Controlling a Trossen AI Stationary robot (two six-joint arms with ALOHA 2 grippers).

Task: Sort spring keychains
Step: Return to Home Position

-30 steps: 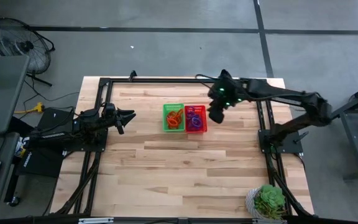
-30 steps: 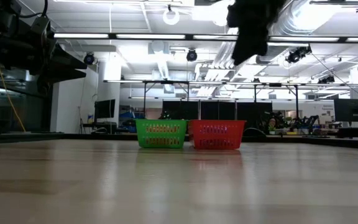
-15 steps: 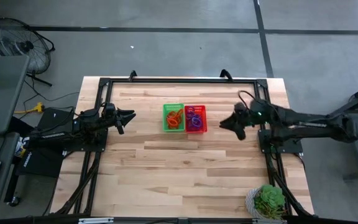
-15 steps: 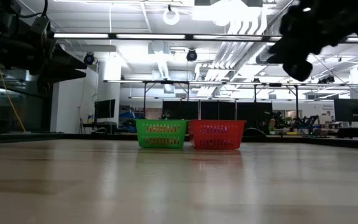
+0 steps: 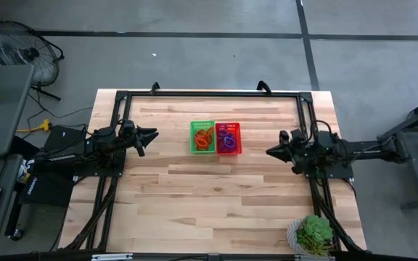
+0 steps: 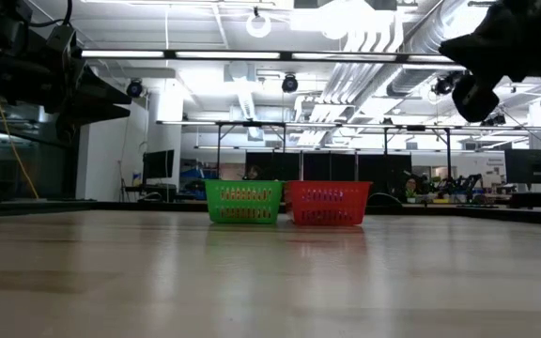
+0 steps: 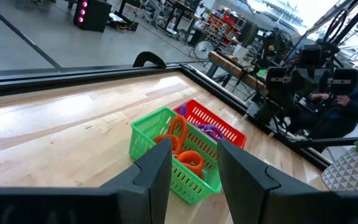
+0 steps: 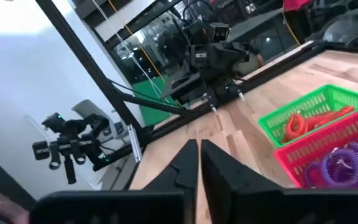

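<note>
Step in hand: a return to the rest pose is judged to be under way, with the sorting itself apparently done (no loose loop is made out on the table [image 5: 194,203] in the high view).
Orange spring keychains [image 5: 204,137]: piled inside the green basket [image 5: 202,123], near the table's far edge.
Purple spring keychains [image 5: 226,139]: piled inside the red basket [image 5: 228,125], which is set touching the green one on its right side.
Right gripper [image 5: 271,151]: held at the table's right edge, well apart from the baskets and pointed toward them; the fingers are seen pressed almost together in the right wrist view, and nothing is carried.
Right arm pose: folded low and close to its base, with the wrist raised clear of the boards in the low view.
Left gripper [image 5: 153,133]: parked at the left edge, aimed at the baskets, its fingers spread and nothing held between them.
Next move: only a small settling of the right arm onto its rest is thought to be needed; no grasp is called for, and the baskets are best left undisturbed.
</note>
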